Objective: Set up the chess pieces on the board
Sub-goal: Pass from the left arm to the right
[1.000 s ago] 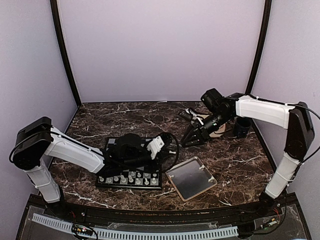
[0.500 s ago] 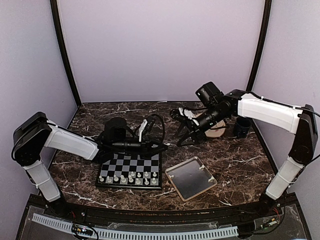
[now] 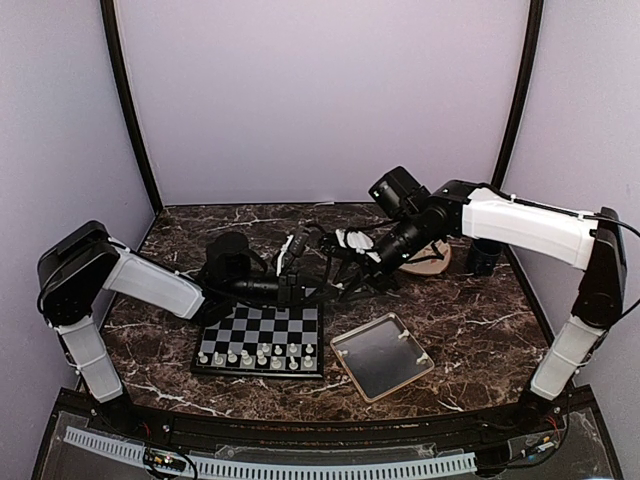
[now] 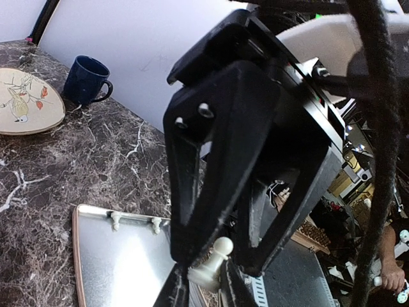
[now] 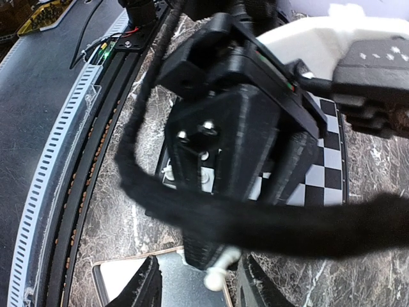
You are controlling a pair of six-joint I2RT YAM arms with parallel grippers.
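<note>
One white pawn (image 4: 214,265) sits pinched in the narrow left end effector (image 4: 204,289), held in the air off the board's right edge, over the counter (image 3: 480,320). A second ago that arm lay low across the board. It has since swung back, while the right end effector (image 5: 201,288) has come over from the plate (image 3: 432,262) and now stands part open, fingers either side of the pawn and closing. This looks like a handover, though which way I cannot tell. Other chess pieces (image 3: 262,355) already fill the board's near rows.
</note>
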